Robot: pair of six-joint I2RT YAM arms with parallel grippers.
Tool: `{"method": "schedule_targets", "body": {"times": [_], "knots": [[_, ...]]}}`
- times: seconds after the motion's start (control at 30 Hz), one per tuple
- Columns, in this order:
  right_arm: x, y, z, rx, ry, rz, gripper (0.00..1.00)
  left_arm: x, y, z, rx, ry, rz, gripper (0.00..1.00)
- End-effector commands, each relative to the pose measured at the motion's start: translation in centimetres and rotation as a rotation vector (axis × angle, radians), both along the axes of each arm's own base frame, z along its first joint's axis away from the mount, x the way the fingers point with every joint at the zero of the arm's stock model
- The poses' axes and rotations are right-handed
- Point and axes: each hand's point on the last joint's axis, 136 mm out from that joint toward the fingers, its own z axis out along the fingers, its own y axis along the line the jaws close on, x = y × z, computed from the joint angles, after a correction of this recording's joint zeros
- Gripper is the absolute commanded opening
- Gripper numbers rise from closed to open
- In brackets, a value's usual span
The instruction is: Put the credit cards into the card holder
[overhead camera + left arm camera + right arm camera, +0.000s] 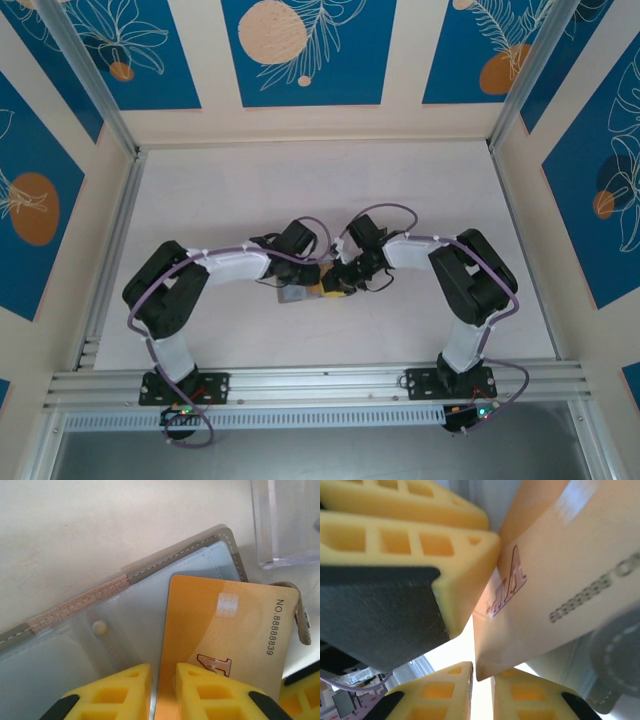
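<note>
Down at six o'clock of your left wrist view, your left gripper [162, 669] had its two yellow fingers nearly together, just a thin slit between them. The left edge of the orange card [220, 630] ran down into that slit, yet you couldn't tell whether the jaws were actually pinching anything or simply resting over it.

The card showed its chip and a printed number along its three o'clock edge. It lay over the right half of the open card holder [125, 615], tilted a little against the stitched grey rim. A small snap button [100, 627] sat on the pale inner pocket, at nine o'clock from the card. Up at one o'clock a clear plastic piece [285, 525] rested on the white table [75, 525], just beside the holder's corner.

Over on your right wrist view, your right gripper [481, 674] pointed up from six o'clock with the card's corner right at its fingertips. The fingers stood narrowly apart, and you couldn't tell if they gripped that corner or had let it go.

From the top, both arms met at the table's centre, over the holder.
</note>
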Motion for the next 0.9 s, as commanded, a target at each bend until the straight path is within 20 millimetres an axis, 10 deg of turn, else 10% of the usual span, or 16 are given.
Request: {"method": "schedule_targets", "body": {"times": [0.0,0.67,0.87], "knots": [[0.9,0.9,1.4,0.095,-0.008,-0.006,0.21,-2.3,1.6,-2.3,0.061,0.08,-0.005,0.2],[4.2,0.5,0.4,0.061,0.021,-0.135,0.09,-2.6,1.8,-1.9,0.042,0.07,-0.007,0.2],[3.6,0.4,0.9,0.047,0.004,-0.116,0.0,-1.2,1.1,3.7,-0.126,0.027,0.012,0.22]]}}
